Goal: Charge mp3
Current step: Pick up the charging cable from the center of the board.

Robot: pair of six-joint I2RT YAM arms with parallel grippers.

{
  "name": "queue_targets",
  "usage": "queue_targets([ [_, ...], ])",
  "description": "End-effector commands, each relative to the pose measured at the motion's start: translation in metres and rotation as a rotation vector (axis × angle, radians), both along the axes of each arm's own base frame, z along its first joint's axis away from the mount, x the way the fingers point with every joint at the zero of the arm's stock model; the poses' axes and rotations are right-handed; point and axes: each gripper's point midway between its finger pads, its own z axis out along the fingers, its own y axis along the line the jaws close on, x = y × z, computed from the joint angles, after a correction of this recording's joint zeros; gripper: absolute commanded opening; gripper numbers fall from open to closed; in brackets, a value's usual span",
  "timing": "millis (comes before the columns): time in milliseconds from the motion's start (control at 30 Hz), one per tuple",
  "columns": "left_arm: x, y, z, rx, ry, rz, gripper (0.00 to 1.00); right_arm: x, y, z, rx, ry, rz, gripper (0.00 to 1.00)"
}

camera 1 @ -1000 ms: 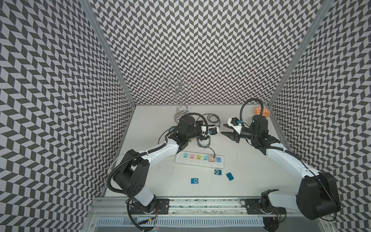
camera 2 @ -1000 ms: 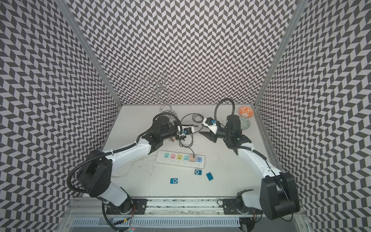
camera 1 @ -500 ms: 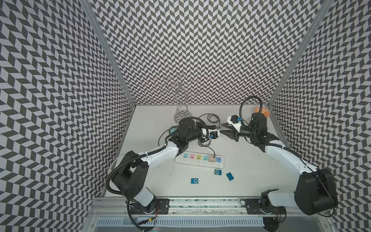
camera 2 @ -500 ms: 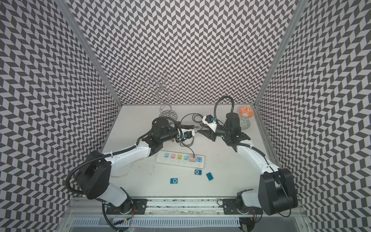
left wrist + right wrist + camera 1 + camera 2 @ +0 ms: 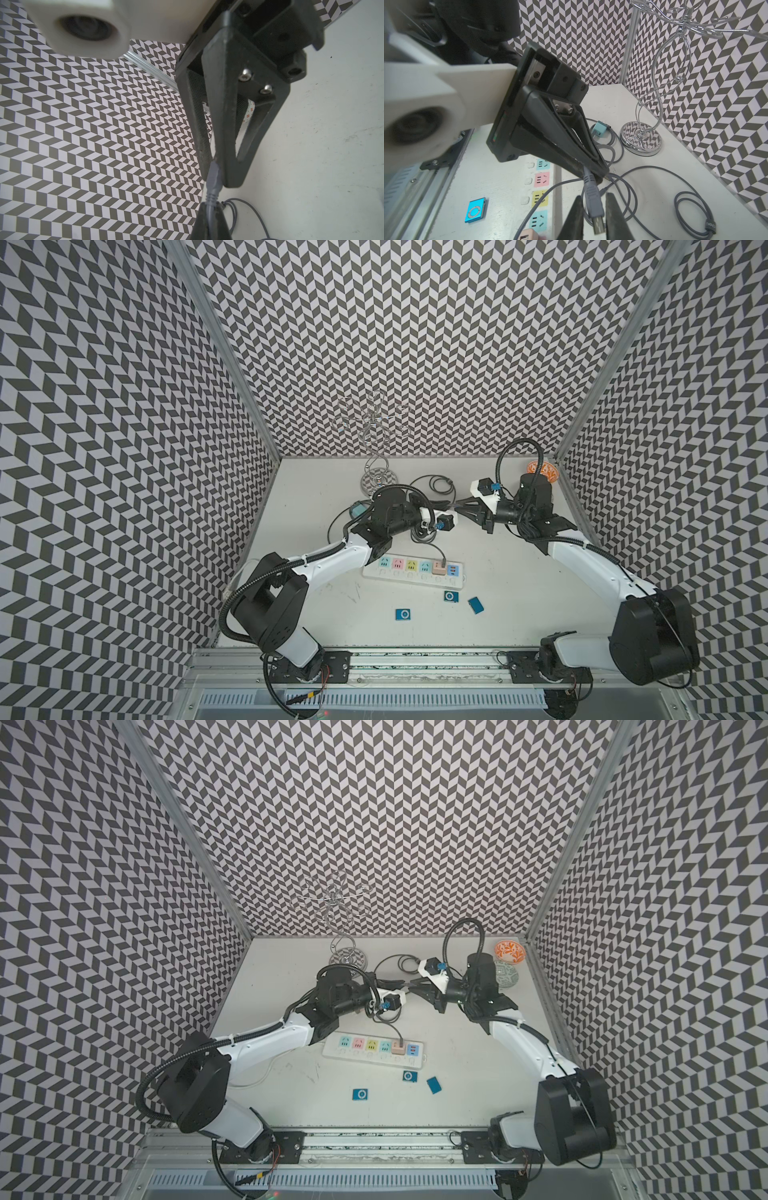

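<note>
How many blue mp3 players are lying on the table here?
3, all on the table in front of the power strip: front player nearest the front edge, middle player just off the strip's USB end, tilted player beside it, showing no control ring. Others may be hidden.

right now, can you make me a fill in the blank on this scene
The left gripper is ___ on the cable.
The USB ___ lies between the jaws of the right gripper.
The stand sits by the ___ wall.
The mp3 nearest the strip is ___.
Answers: shut; plug; back; blue.
</note>
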Motion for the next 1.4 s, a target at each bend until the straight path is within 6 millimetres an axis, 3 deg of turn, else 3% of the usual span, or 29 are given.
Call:
queue_targets([
  [0,-0.004,0.000,0.013,-0.009,-0.047,-0.002,0.00,-0.007,0.006,0.017,0.031,-0.066,0.062,0.17],
  [300,-0.005,0.001,0.011,-0.010,-0.014,-0.005,0.00,-0.007,0.002,0.013,0.005,-0.093,0.032,0.00],
  [333,-0.007,0.000,0.010,-0.008,0.005,-0.013,0.05,-0.007,0.002,0.012,0.002,-0.097,0.030,0.00],
  [433,-0.007,0.001,0.012,-0.031,0.086,-0.023,0.33,-0.006,0.000,0.012,-0.004,-0.111,0.017,0.00],
  [567,-0.010,0.013,0.023,-0.125,0.190,-0.064,0.49,-0.006,0.000,0.011,-0.009,-0.126,0.018,0.00],
  [833,-0.021,0.018,0.042,-0.190,0.393,-0.259,0.46,-0.009,-0.001,0.008,-0.030,-0.189,0.034,0.00],
  [1367,-0.026,0.000,0.022,-0.182,0.540,-0.368,0.41,-0.021,0.004,0.012,-0.021,-0.224,0.071,0.00],
])
